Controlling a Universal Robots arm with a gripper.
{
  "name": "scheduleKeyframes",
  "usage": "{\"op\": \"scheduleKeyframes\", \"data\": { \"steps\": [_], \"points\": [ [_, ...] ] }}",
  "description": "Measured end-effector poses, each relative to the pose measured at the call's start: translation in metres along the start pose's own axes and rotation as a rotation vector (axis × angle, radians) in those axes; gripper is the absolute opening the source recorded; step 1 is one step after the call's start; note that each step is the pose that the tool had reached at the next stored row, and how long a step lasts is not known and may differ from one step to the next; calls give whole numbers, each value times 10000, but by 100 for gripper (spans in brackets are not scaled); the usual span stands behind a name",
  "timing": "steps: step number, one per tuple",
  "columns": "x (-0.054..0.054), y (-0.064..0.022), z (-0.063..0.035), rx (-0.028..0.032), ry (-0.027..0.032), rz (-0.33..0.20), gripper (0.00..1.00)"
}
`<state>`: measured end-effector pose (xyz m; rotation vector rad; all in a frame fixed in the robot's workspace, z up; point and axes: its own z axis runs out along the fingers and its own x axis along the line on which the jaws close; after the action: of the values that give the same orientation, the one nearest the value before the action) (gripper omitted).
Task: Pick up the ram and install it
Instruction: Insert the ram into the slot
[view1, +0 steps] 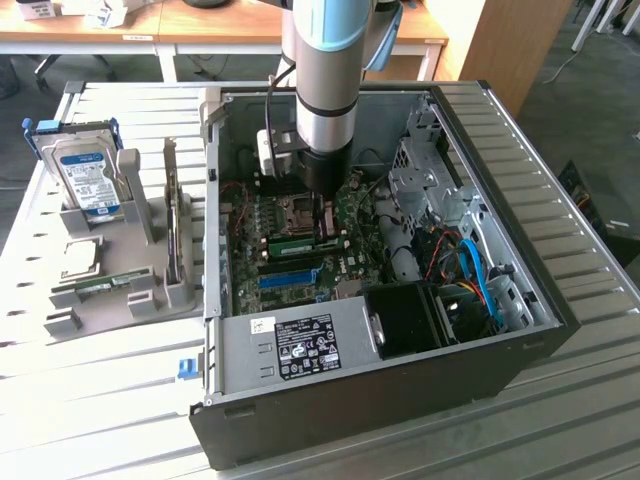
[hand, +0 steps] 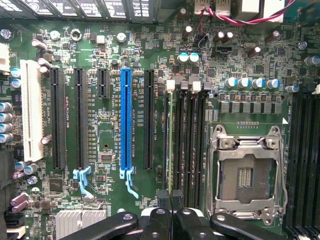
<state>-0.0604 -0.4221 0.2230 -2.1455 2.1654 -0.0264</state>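
**One ram gripped, standing in its slot**

Seating looks like the step in hand. The pincer (hand: 171, 200) is closed almost fully on the top edge of the ram (view1: 295, 241). The stick stands on edge in the bank of memory slots beside the CPU socket (hand: 248, 175), in the slot farthest from that socket. Whether it is pressed home I cannot tell. I judge that finishing calls for a straight push down along the slot, with the stick kept upright so the end latches can catch.

Counted:
- One ram in the pincer.
- One twin stick (view1: 100, 287) in the grey holder (view1: 150, 290) on the bench (view1: 100, 400), outside the computer case (view1: 400, 400) and well apart from the socket.
- One hard drive (view1: 85, 175) in that holder.
- Four memory slots in the bank beside the socket.
- Six expansion slots farther from the socket: one blue slot (hand: 126, 120), one white, four black.
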Motion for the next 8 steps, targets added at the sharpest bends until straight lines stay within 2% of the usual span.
{"op": "scheduleKeyframes", "data": {
  "steps": [8],
  "points": [
    [1, 1, 16, 2, -1, 0, 12]
  ]
}}
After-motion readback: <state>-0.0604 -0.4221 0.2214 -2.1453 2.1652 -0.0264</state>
